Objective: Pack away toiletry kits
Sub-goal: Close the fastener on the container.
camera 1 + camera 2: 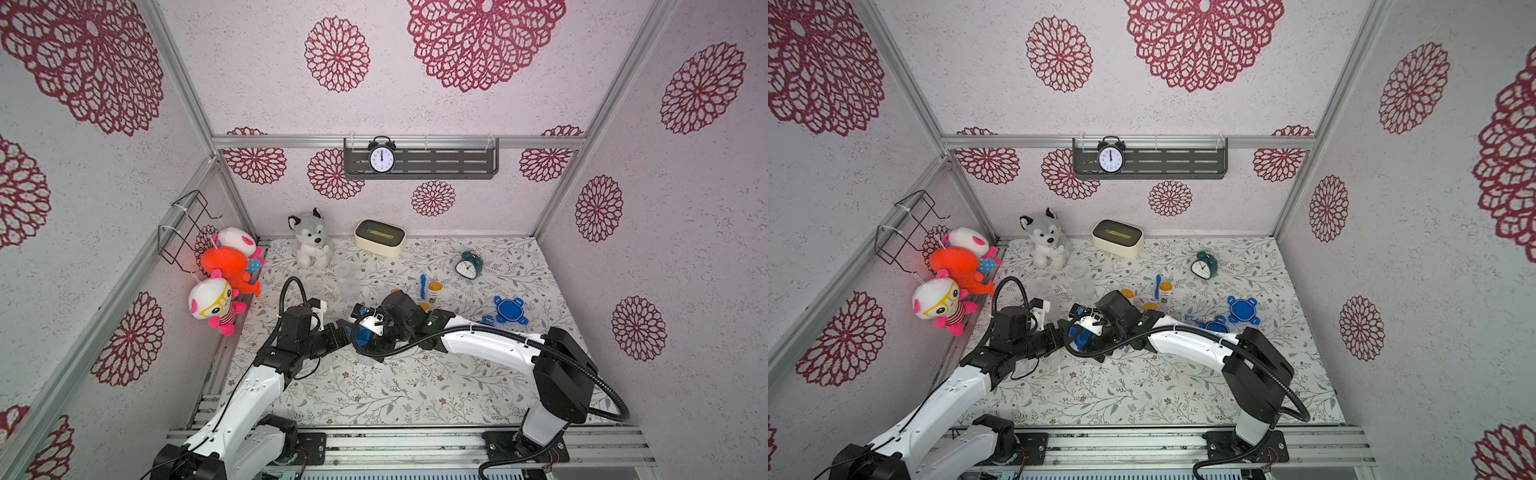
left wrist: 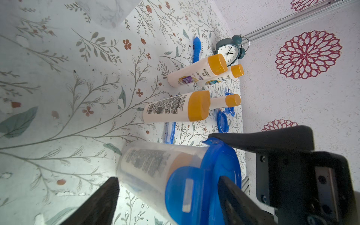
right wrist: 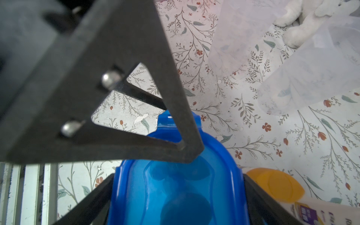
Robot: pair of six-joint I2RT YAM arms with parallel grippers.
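Left wrist view has the cup, a bottle showing through its wall and the blue lid on its mouth, between the fingers of the left gripper: one near the base, one near the lid, so those jaws run along its long axis. Whether they pinch it I cannot tell. Right wrist view puts the right gripper across the lid, fingers flush to the rim, spread wide; grip or mere contact, I cannot tell. In both top views the lid shows mid-table, both arms equally near. Seating the lid probably hangs on this crossed approach.
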